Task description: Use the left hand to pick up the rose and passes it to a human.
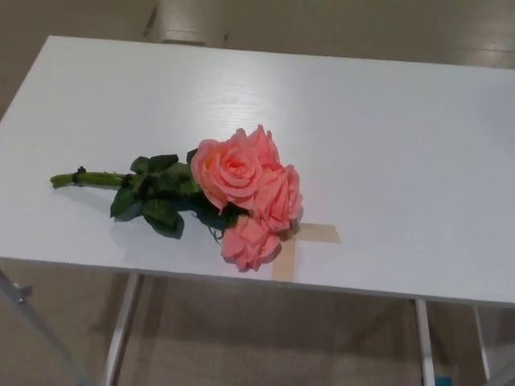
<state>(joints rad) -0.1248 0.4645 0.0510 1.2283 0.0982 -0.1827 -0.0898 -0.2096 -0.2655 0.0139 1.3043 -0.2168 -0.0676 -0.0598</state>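
A bunch of pink roses (245,189) lies flat on the white table (386,137), near its front edge. The blooms point right and the green stem (88,178) points left, with dark green leaves (153,197) between them. The lowest bloom (251,243) rests close to the table's front edge. Neither of my hands shows in the head view.
A cross of tan tape (310,236) is stuck on the table just right of the blooms. White table legs (121,330) stand below the front edge over a brownish floor. A metal bar (32,322) slants at the bottom left.
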